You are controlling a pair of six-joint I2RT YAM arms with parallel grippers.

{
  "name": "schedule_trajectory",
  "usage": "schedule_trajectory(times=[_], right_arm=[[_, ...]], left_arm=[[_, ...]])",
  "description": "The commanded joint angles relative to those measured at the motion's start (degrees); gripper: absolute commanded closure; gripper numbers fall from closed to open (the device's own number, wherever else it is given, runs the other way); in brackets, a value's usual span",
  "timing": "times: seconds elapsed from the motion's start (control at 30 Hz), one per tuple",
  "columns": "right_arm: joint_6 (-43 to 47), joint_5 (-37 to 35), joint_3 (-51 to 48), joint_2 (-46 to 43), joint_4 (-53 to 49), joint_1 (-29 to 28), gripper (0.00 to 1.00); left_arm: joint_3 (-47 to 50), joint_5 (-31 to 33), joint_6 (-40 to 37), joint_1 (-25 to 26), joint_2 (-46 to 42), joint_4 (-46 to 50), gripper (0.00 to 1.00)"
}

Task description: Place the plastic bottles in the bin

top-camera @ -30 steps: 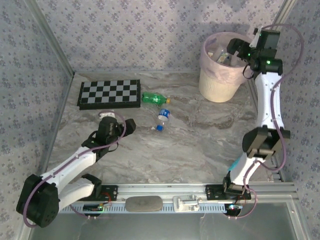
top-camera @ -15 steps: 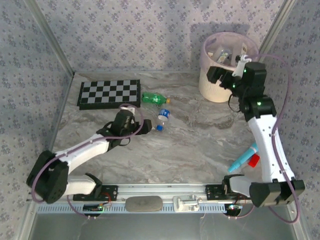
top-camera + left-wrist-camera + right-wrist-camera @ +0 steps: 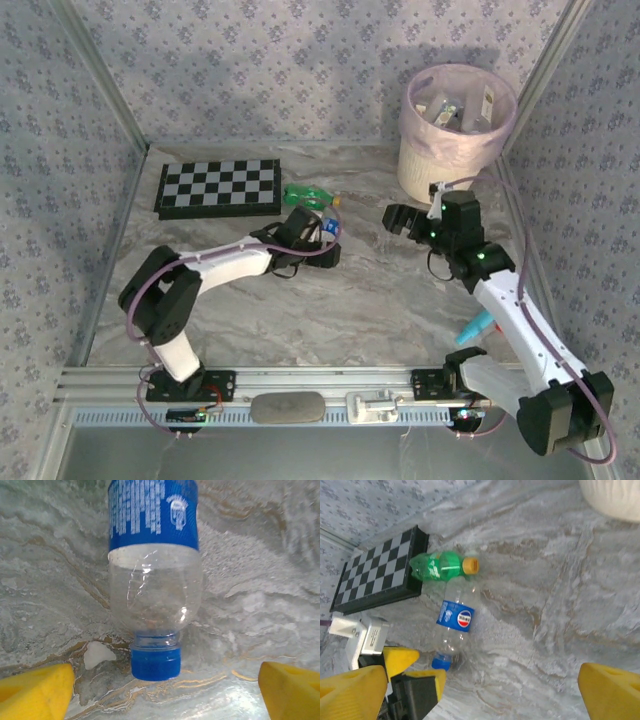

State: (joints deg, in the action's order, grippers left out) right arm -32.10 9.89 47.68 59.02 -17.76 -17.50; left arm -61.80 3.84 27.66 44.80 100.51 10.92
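Reaching low to frame centre with left gripper (image 3: 165,687) spread wide, astride blue cap of clear bottle (image 3: 154,590) lying on worktop (image 3: 260,580). Bent at right with right gripper (image 3: 396,218) released, empty.

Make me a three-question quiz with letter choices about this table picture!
1. Where is the green bottle compared with the checkerboard? A on top; B beside it; C far away.
2. What colour is the clear bottle's cap? A red; B blue; C white.
3. The right tool is: A shut on a bottle; B shut on nothing; C open and empty.
Answers: B, it lies right next to the board; B, the cap shows blue; C, its fingers stand wide with nothing held.
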Motion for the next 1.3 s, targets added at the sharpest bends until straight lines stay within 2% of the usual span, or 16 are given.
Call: schedule_trajectory(times=[0.0,0.17,0.4,0.7,0.93,1.27], right_arm=[[-3.4,1.5,-0.38,1.75,4.26,-1.61,0.0],[-2.86,0.68,0.31,4.14,3.99,-3.7,0.0],[-2.68,-0.21,0.31,3.97,4.15,-4.0,0.0],[-3.21,-0.17,-0.37,4.58,5.1,-4.08,0.0],[-5.9,3.0,-0.1,6.72,7.39,-3.97,0.0],[-10.68,13.69,1.4,12.91,17.93,-4.97,0.0]], left_arm=[[-2.89,1.46,-1.29,0.25,2.23,2.16,0.14],[-5.14,0.65,-1.69,0.29,5.53,2.08,0.32],[-5.96,0.65,-2.43,0.43,8.42,2.39,0.5],[-4.42,0.41,-2.96,0.45,6.97,0.52,0.78],[0.85,-2.65,-3.62,0.52,-0.42,-5.52,0.79],[11.51,-10.93,-3.17,0.67,-14.93,-19.28,0.79]])
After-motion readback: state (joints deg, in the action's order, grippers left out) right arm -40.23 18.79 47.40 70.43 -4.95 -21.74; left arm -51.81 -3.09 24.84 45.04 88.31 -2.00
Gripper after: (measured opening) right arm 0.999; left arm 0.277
